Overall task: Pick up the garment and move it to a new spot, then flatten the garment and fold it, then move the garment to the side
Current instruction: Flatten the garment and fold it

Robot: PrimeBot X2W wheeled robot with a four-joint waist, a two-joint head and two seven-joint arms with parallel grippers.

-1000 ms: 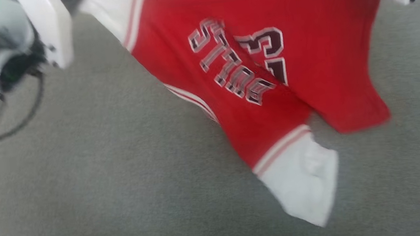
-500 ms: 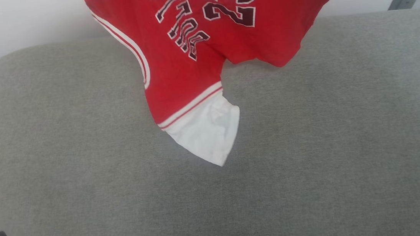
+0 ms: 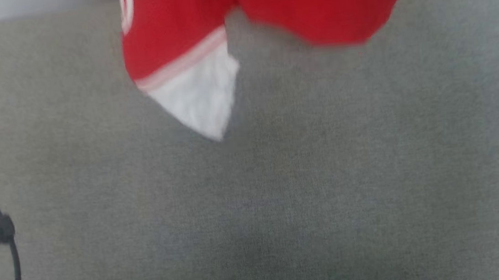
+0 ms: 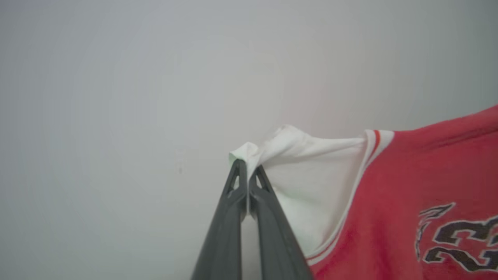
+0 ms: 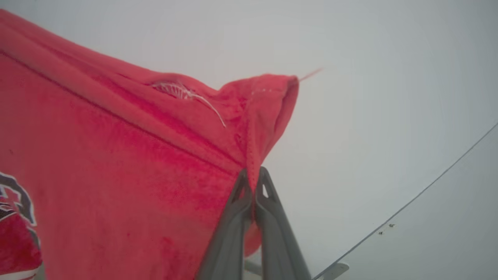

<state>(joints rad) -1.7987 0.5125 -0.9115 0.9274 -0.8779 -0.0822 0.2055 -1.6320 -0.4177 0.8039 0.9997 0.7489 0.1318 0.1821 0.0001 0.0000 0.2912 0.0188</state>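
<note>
The garment (image 3: pixel 310 10), a red jersey with white sleeves and striped trim, hangs in the air above the grey cushion (image 3: pixel 255 203). Its lower white sleeve (image 3: pixel 199 94) dangles toward the cushion at the top of the head view. In the left wrist view my left gripper (image 4: pixel 247 169) is shut on the tip of a white sleeve (image 4: pixel 303 171), with the red body and dark number to the right. Over in the right wrist view my right gripper (image 5: pixel 253 177) is shut on a red hem corner (image 5: pixel 268 101) of the garment (image 5: pixel 97 163).
A black cable (image 3: pixel 4 236) with a clip loops at the cushion's left edge. A pale wall lies beyond the cushion's far edge. Behind the garment in the right wrist view, a thin line (image 5: pixel 408 202) crosses the wall.
The head view has shifted and blurred. The garment now sits higher in the picture, with its lettering and number out of view and more of the grey cushion showing below.
</note>
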